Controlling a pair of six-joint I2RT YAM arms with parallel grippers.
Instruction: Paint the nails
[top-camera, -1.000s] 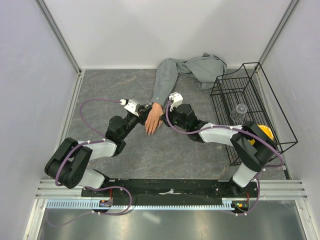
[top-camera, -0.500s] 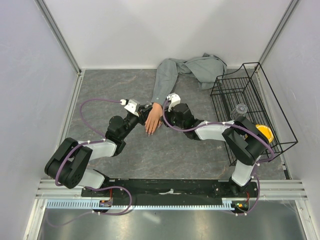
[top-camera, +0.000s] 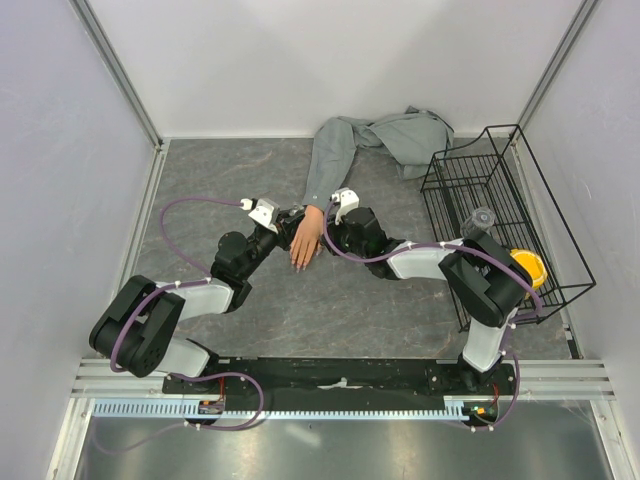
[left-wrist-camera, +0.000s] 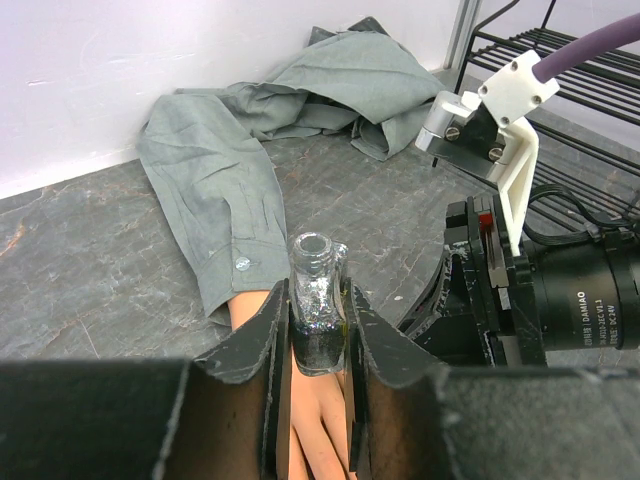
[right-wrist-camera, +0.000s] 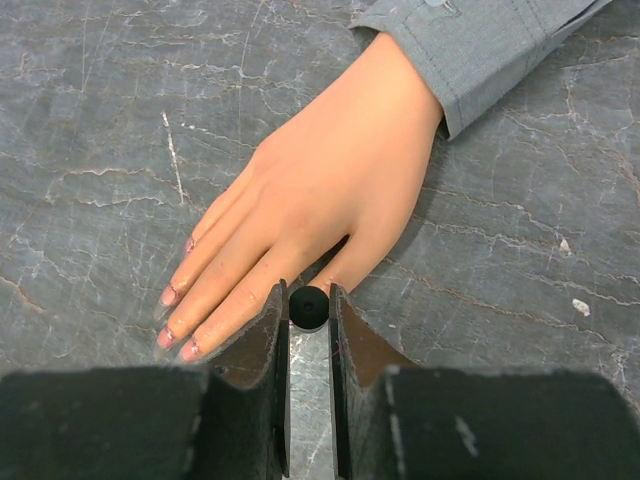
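The peach mannequin hand (top-camera: 305, 240) lies palm down in a grey sleeve (top-camera: 325, 165). Its pinkish nails (right-wrist-camera: 168, 296) show at the fingertips in the right wrist view, on the left. My right gripper (right-wrist-camera: 309, 312) is shut on a small black round cap (right-wrist-camera: 309, 306), seen end-on, right at the tip of the thumb (right-wrist-camera: 355, 262); the thumbnail is hidden. My left gripper (left-wrist-camera: 318, 330) is shut on a small glass bottle (left-wrist-camera: 318, 290) with an open neck and dark glittery contents, held upright over the hand's back (left-wrist-camera: 312, 425). In the top view the left gripper (top-camera: 287, 226) and the right gripper (top-camera: 330, 237) flank the hand.
The grey shirt (top-camera: 400, 135) is bunched at the back. A black wire basket (top-camera: 455, 160) stands at the right with a clear glass (top-camera: 480, 222) inside and a yellow object (top-camera: 528, 266) beside my right arm. White walls enclose the dark stone table (top-camera: 350, 310).
My right arm has moved down a little, bringing its gripper closer to the hand. The left arm and the bottle have not moved.
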